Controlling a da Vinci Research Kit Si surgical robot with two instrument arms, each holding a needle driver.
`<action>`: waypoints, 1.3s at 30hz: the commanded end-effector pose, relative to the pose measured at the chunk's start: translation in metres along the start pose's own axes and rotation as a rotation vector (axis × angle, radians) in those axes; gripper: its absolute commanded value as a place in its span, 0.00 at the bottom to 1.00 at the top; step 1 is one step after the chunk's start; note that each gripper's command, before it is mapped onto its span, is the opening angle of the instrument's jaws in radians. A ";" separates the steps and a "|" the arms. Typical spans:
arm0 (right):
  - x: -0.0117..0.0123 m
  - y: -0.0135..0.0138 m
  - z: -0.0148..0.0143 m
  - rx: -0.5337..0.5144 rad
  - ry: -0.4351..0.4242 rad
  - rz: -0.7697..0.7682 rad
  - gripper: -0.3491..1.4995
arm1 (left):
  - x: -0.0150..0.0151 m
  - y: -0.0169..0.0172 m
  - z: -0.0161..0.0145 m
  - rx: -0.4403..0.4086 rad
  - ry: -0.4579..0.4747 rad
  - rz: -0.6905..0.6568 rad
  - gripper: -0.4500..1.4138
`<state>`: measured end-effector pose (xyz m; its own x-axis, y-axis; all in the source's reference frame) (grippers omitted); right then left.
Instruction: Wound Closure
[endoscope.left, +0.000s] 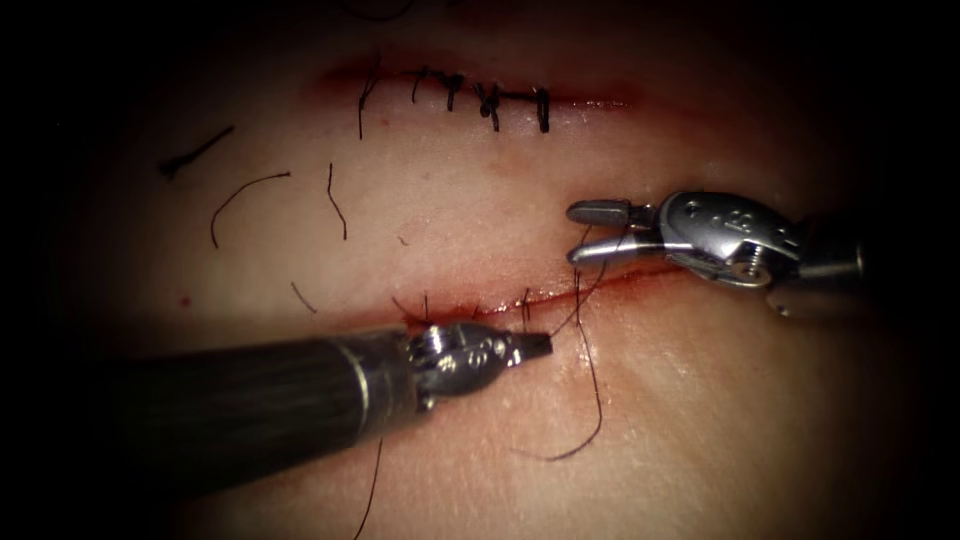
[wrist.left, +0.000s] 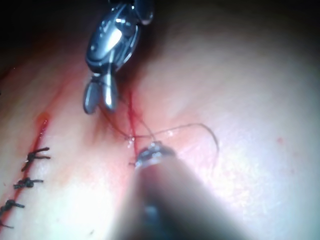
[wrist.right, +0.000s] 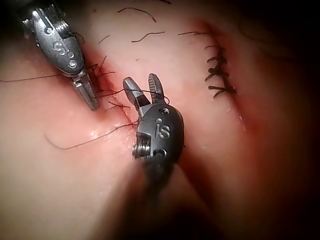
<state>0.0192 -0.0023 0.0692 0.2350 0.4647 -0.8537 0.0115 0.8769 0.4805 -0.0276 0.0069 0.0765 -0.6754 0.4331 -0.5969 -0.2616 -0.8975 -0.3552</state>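
- The tissue carries two cuts: a far one closed with dark stitches, and a near open cut with red fluid along it.
- The left tool lies over the near cut toward its left end. Its fingers are together, with the tip just beside the thread; whether they pinch the thread, I cannot tell.
- The right tool is above the right part of the near cut. Its fingers are apart, and the thread passes between them without being clamped.
- The thread goes from the near cut down over the tissue in a wide loop.
- Several cut ends of thread lie loose on the tissue toward its left edge.
- I cannot make out the needle.
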 end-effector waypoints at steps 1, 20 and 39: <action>-0.0008 -0.0002 0.0009 0.054 0.020 -0.013 0.32 | -0.0004 -0.0004 0.0015 -0.006 0.000 0.003 0.00; -0.0040 -0.0022 0.0036 0.456 -0.098 -0.086 0.27 | -0.0005 -0.0015 0.0045 -0.038 -0.023 0.039 0.00; -0.0062 -0.0067 0.0056 0.695 -0.342 -0.235 0.52 | -0.0018 0.0002 0.0038 -0.067 -0.050 0.073 0.00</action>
<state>0.0225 -0.0112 0.0718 0.4430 0.1008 -0.8908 0.6788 0.6114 0.4067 -0.0285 0.0058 0.0795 -0.7258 0.3596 -0.5864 -0.1649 -0.9186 -0.3592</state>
